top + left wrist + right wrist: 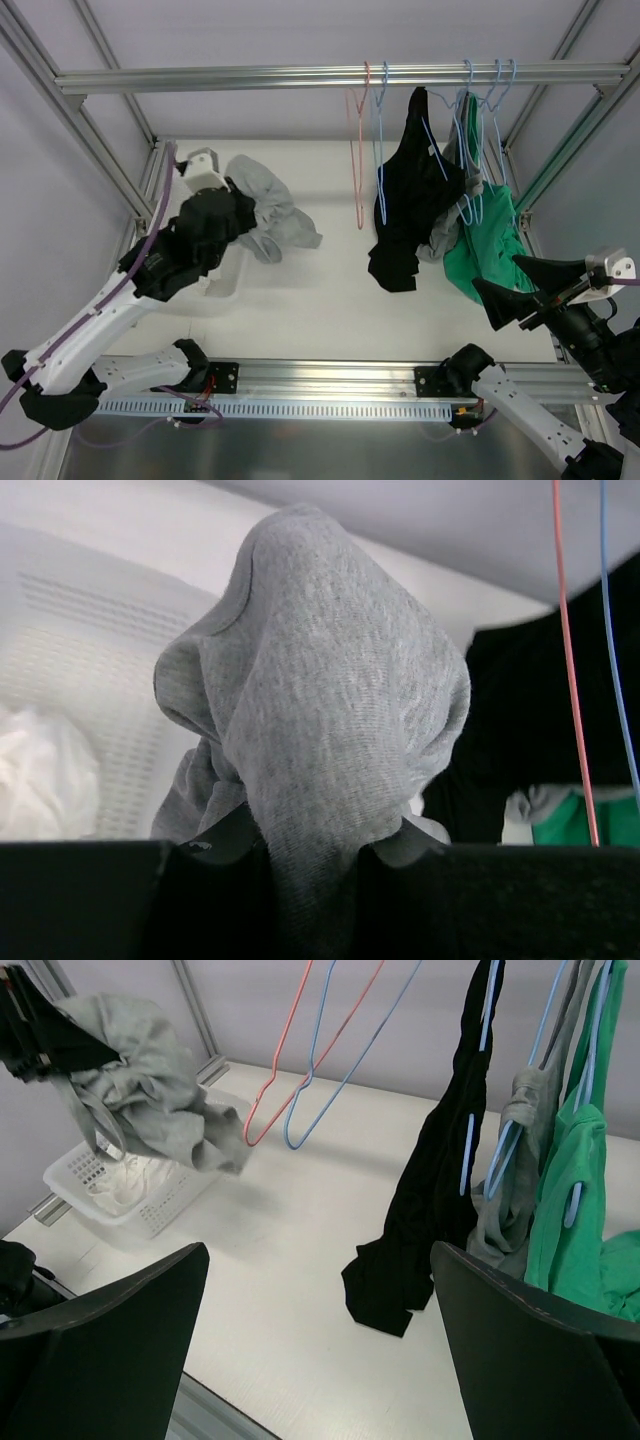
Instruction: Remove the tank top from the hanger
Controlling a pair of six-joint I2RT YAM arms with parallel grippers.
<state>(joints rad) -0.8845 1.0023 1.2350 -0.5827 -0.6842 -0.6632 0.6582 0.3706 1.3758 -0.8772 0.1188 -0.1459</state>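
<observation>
While the grey tank top [270, 212] is clamped between the closed fingers of the left gripper [310, 875], it is held bunched up over the white basket [228, 290] on the table [320, 300], well apart from the pink hanger [358, 150]. The fingers of the right gripper [318, 1250] are spread wide, nothing is gripped, and the green garment [485, 245] is near.

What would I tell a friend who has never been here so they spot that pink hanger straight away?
Find the metal rail running across the top of the frame, where all the hangers hook on. The pink hanger is the leftmost one on it and carries no clothes. The blue hanger beside it is bare too, but this is the only pink one.
</observation>
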